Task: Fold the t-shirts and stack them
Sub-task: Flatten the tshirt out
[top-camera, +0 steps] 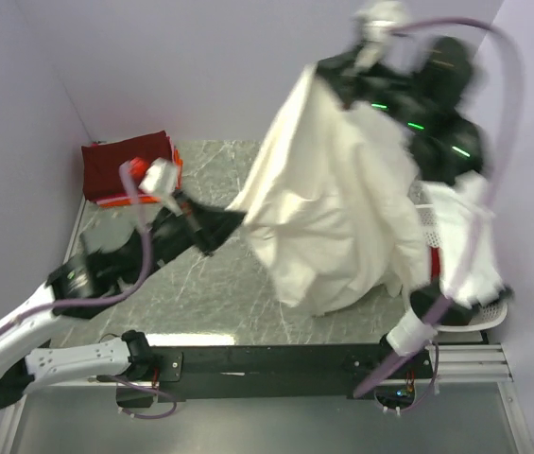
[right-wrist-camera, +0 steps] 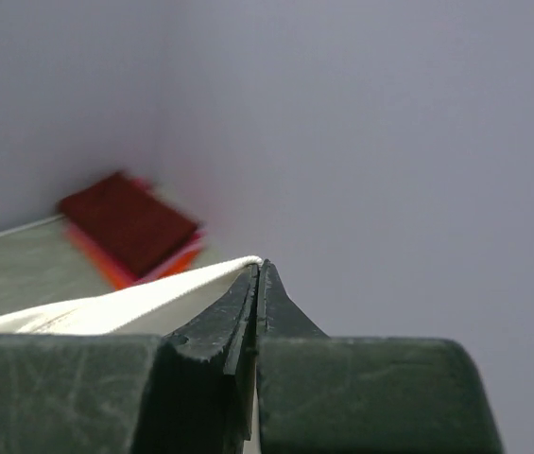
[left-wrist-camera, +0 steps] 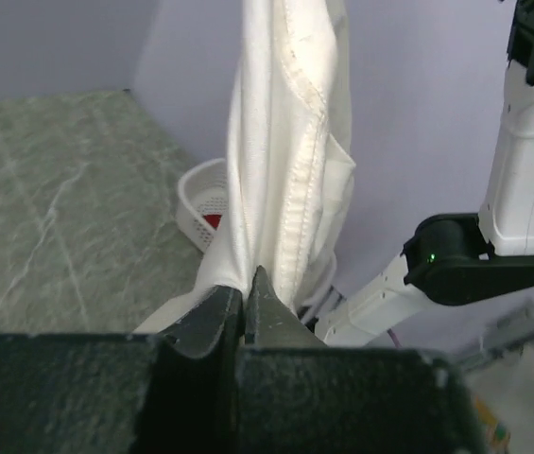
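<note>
One raised shirt: a large cream-white t-shirt (top-camera: 333, 199) hangs in the air above the right half of the surface (top-camera: 200, 293), bunched in long loose folds, its lowest part near the surface.
Look of cloth: plain cream-white and soft; the left wrist view shows a stitched hem running down one edge.
Right fingers (right-wrist-camera: 285, 312): clenched on a thin cream edge of that shirt, holding it at its highest point, at the back, just right of the middle.
Left fingers (left-wrist-camera: 215, 317): clenched on a lower edge of the same shirt, at its left side, lower than the right grip.
Folded stack (top-camera: 127, 168): lies at the far left corner of the surface, against the walls, well apart from the raised shirt.
Stack layers: a dark maroon t-shirt (right-wrist-camera: 129, 222) lies flat on top; bright red and orange-pink edges (right-wrist-camera: 106, 265) show beneath it.
Count of t-shirts: one raised and one maroon are certain; how many lie under the maroon one cannot be told.
Basket (left-wrist-camera: 196, 203): one, white plastic lattice, at the right edge of the surface behind the hanging shirt; something red (left-wrist-camera: 213, 222) shows inside it, kind cannot be told.
Writing and brands: too blurred to read on the cloth or the arms.
Lights: three small green ones on the right arm in the top view.
Arms: two, both gripping the one shirt.
</note>
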Controlling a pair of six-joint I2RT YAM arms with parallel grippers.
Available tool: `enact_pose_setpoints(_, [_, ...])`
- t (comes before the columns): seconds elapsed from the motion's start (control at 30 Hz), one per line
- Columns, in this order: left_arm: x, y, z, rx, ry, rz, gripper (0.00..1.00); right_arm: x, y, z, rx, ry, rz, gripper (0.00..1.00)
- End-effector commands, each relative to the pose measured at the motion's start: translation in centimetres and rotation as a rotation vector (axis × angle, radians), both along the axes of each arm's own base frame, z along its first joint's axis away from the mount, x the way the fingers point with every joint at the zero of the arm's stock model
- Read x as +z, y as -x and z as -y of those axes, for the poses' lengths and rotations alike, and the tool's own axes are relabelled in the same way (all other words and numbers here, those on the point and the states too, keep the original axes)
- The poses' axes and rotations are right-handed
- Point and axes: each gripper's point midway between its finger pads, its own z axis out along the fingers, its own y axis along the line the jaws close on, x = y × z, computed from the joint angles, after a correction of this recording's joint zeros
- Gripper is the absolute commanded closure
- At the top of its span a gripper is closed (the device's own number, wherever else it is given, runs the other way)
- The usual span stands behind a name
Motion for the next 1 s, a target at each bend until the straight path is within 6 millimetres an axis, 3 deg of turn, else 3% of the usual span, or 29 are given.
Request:
enact_pose_setpoints(0.0, [-3.4, -2.6, -6.7, 0.327, 0.213, -0.211, 1.00, -11.3, -8.1, -11.0, 0.142, 0.054, -0.275, 1.00])
enact_pose_setpoints(0.03, [-7.7, -3.2, -7.2, 0.386, 0.209, -0.308, 0.99, -13.2, -8.3, -13.7, 0.175, 0.075, -0.303, 1.00])
enact_pose_setpoints(0.07, [-9.1, -2.7, -9.6, 0.433, 0.234, -0.350, 1.00, -17.4, -10.0, -16.7, 0.186, 0.117, -0.361, 1.00])
enact_pose_setpoints(0.1, [-10.9, -3.3, -11.4, 0.530, 0.252, -0.386, 1.00, -19.3, -10.5, -18.7, 0.171, 0.138, -0.364, 1.00])
enact_pose_setpoints(0.13, [-14.0, -2.9, -12.9, 0.580, 0.275, -0.464, 1.00, -23.2, -10.0, -22.8, 0.197, 0.180, -0.406, 1.00])
enact_pose_setpoints(0.2, [-18.2, -3.0, -14.8, 0.684, 0.335, -0.591, 0.99, -25.9, -10.5, -25.5, 0.152, 0.174, -0.437, 0.80])
enact_pose_setpoints(0.23, [-19.4, -2.8, -15.4, 0.705, 0.347, -0.631, 0.92, -28.5, -10.5, -27.0, 0.139, 0.199, -0.472, 0.65])
enact_pose_setpoints(0.27, [-21.6, -2.0, -16.8, 0.742, 0.315, -0.678, 0.50, -29.2, -10.8, -27.0, 0.111, 0.204, -0.485, 0.50])
enact_pose_setpoints(0.33, [-23.4, -1.4, -17.3, 0.752, 0.326, -0.741, 0.08, -29.8, -11.1, -25.6, 0.068, 0.234, -0.511, 0.46])
enact_pose_setpoints(0.37, [-24.0, -1.2, -17.5, 0.757, 0.311, -0.751, 0.01, -29.9, -12.1, -23.6, 0.045, 0.239, -0.525, 0.45])
enact_pose_setpoints(0.4, [-24.0, -1.2, -17.6, 0.752, 0.302, -0.741, 0.01, -32.8, -12.1, -22.1, 0.037, 0.285, -0.586, 0.45])
enact_pose_setpoints(0.43, [-23.6, -1.2, -17.6, 0.744, 0.299, -0.723, 0.01, -30.3, -10.6, -20.6, 0.111, 0.262, -0.570, 0.45])
enact_pose_setpoints(0.47, [-23.3, -1.3, -17.6, 0.744, 0.287, -0.707, 0.01, -30.8, -11.4, -17.7, 0.106, 0.264, -0.591, 0.44])
enact_pose_setpoints(0.5, [-22.7, -1.4, -17.7, 0.742, 0.271, -0.680, 0.01, -34.1, -10.9, -15.5, 0.121, 0.316, -0.656, 0.44])
enact_pose_setpoints(0.53, [-22.5, -1.6, -17.4, 0.744, 0.241, -0.659, 0.00, -32.8, -9.2, -14.4, 0.214, 0.299, -0.658, 0.44])
enact_pose_setpoints(0.57, [-22.1, -1.7, -17.1, 0.735, 0.218, -0.636, 0.01, -33.9, -10.0, -11.5, 0.191, 0.298, -0.700, 0.44])
enact_pose_setpoints(0.6, [-21.3, -1.9, -16.7, 0.720, 0.194, -0.594, 0.00, -36.4, -8.9, -10.2, 0.212, 0.335, -0.778, 0.44])
enact_pose_setpoints(0.7, [-19.7, -2.6, -13.8, 0.624, 0.107, -0.483, 0.01, -41.3, -6.6, -8.3, 0.288, 0.385, -0.936, 0.43])
enact_pose_setpoints(0.73, [-20.1, -3.0, -12.5, 0.604, 0.049, -0.462, 0.01, -42.9, -6.2, -8.3, 0.294, 0.398, -0.980, 0.43])
enact_pose_setpoints(0.8, [-19.3, -3.4, -10.9, 0.556, -0.049, -0.387, 0.01, -45.0, -5.1, -8.1, 0.303, 0.404, -1.061, 0.42])
enact_pose_setpoints(0.87, [-19.9, -5.2, -8.6, 0.511, -0.154, -0.375, 0.02, -46.3, -4.4, -7.5, 0.304, 0.440, -1.099, 0.42])
enact_pose_setpoints(0.9, [-19.0, -6.2, -8.1, 0.475, -0.198, -0.333, 0.05, -46.7, -3.7, -6.4, 0.299, 0.473, -1.109, 0.42])
enact_pose_setpoints(0.93, [-19.4, -7.9, -6.8, 0.444, -0.221, -0.334, 0.08, -46.8, -3.3, -5.8, 0.297, 0.486, -1.108, 0.42])
enact_pose_setpoints(0.97, [-19.7, -9.4, -6.9, 0.362, -0.230, -0.341, 0.13, -47.7, -2.2, -4.6, 0.309, 0.521, -1.125, 0.42])
